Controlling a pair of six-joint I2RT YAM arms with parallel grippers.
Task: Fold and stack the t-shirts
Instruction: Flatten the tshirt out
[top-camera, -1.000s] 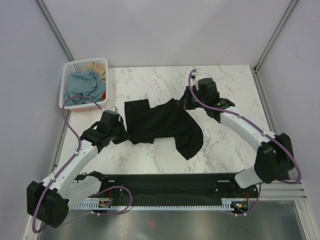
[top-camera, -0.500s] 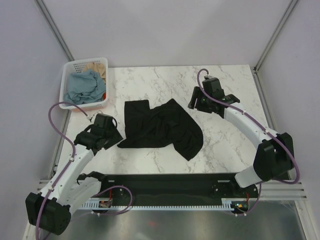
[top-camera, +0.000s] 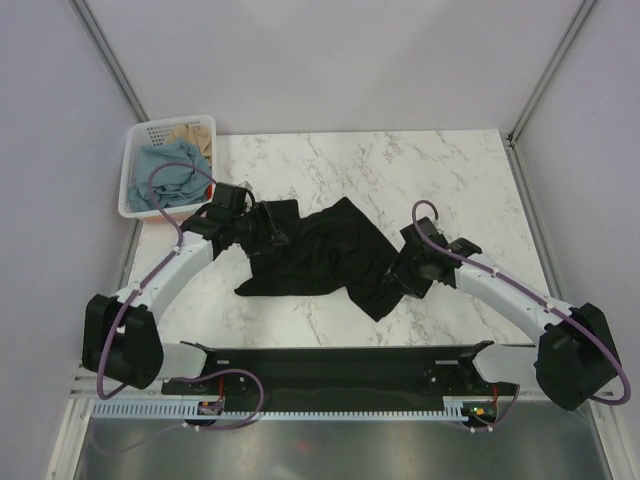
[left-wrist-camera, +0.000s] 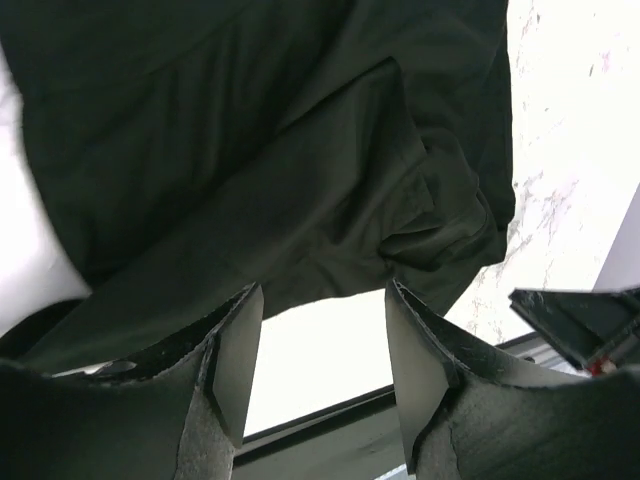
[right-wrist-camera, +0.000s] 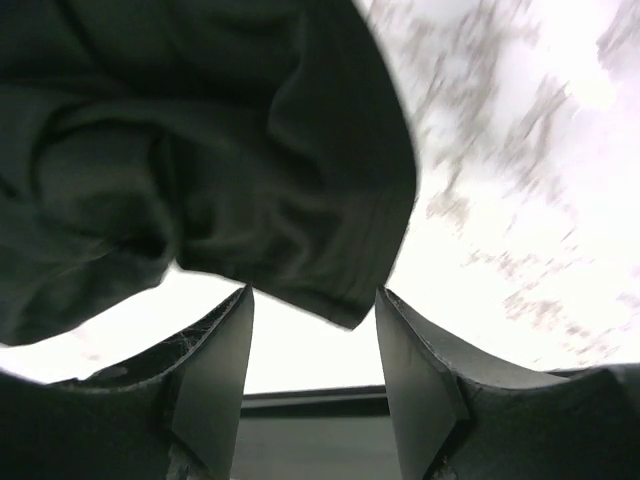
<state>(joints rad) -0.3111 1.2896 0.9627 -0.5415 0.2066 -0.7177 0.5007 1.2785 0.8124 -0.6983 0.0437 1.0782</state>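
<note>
A black t-shirt lies crumpled in the middle of the marble table. My left gripper hovers at its upper left part, open, with the dark cloth just past its fingertips and nothing between them. My right gripper is at the shirt's lower right corner, also open. There a hemmed corner of the shirt reaches the gap at the fingertips, ungripped. A dusty blue t-shirt and a tan one lie bunched in the basket.
The white slotted basket stands at the table's far left corner, close behind the left arm's purple cable. The table's near edge and a black rail run below the shirt.
Both grippers opened and let go of the black shirt. The left arm swung from the shirt's left edge to its upper left; the right arm came down from the far right to the lower right corner.
</note>
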